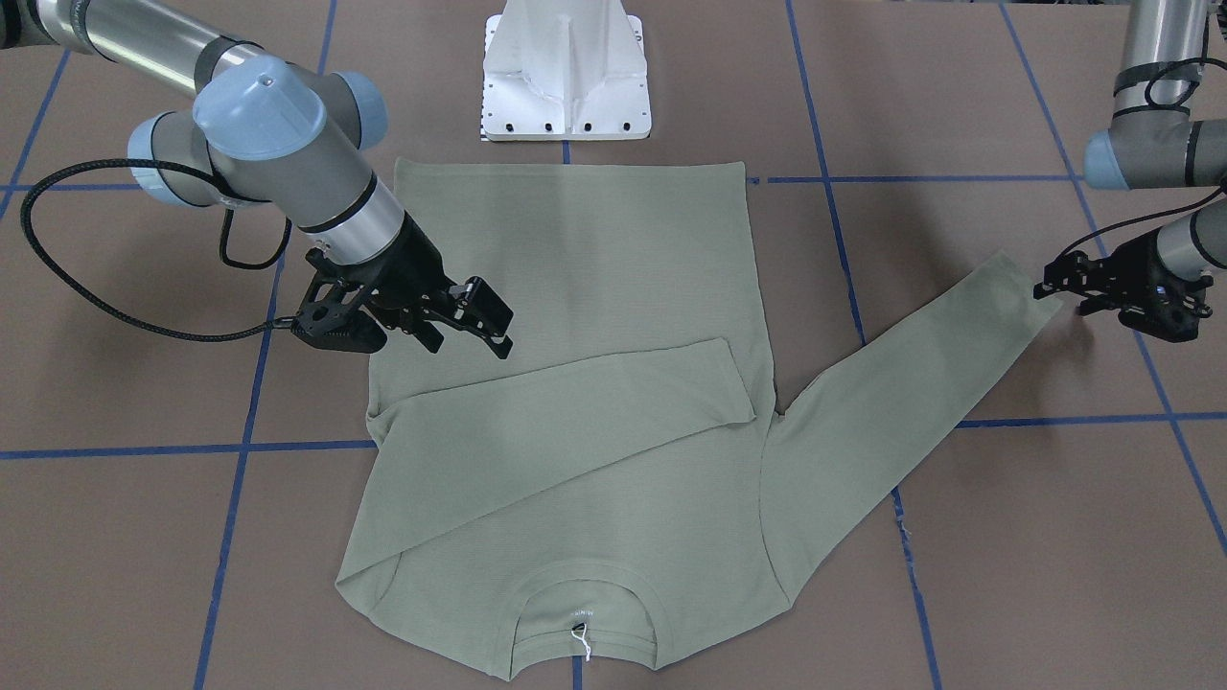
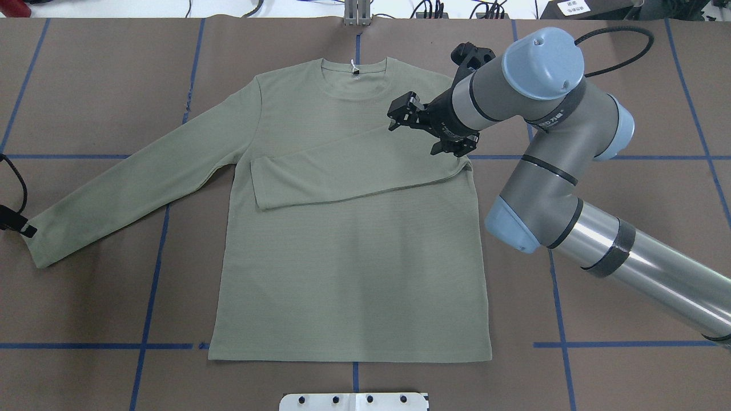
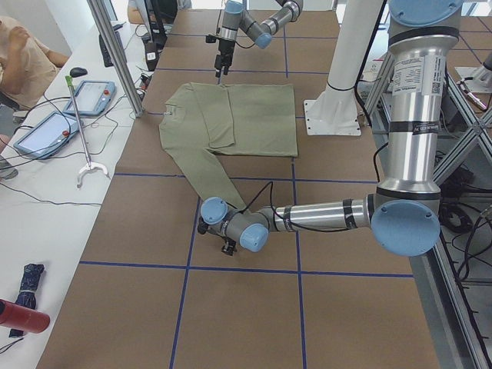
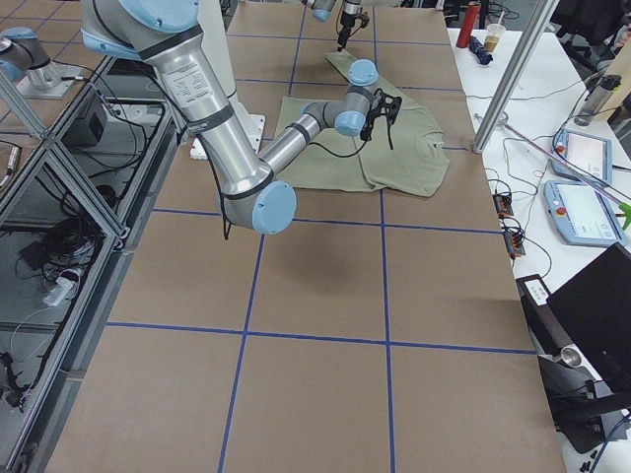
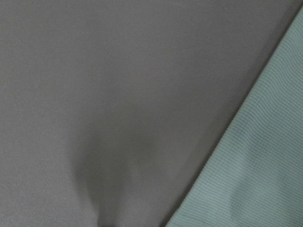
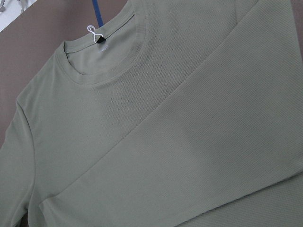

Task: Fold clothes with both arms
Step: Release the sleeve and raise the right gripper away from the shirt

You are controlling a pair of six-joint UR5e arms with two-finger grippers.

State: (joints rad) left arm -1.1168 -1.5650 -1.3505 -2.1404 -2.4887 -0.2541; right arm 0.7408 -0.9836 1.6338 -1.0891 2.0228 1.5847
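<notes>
The pale sage-green shirt (image 2: 354, 257) lies flat on the brown table with its neckline (image 2: 354, 80) far from the robot. One sleeve (image 2: 354, 171) is folded across the chest. The other sleeve (image 2: 131, 188) stretches out to the robot's left. My right gripper (image 2: 395, 116) hovers open and empty over the folded sleeve near the shoulder; it also shows in the front-facing view (image 1: 494, 331). My left gripper (image 1: 1045, 287) sits low at the cuff (image 1: 1026, 311) of the stretched sleeve. It does not hold the cuff. The left wrist view shows only table and a shirt edge (image 5: 265, 165).
The white pedestal base (image 1: 566, 77) stands at the shirt's hem side. Blue tape lines (image 2: 165, 228) cross the table. Beyond the far edge are a metal post (image 3: 115, 54), tablets (image 3: 88, 96) and a seated person (image 3: 23, 54).
</notes>
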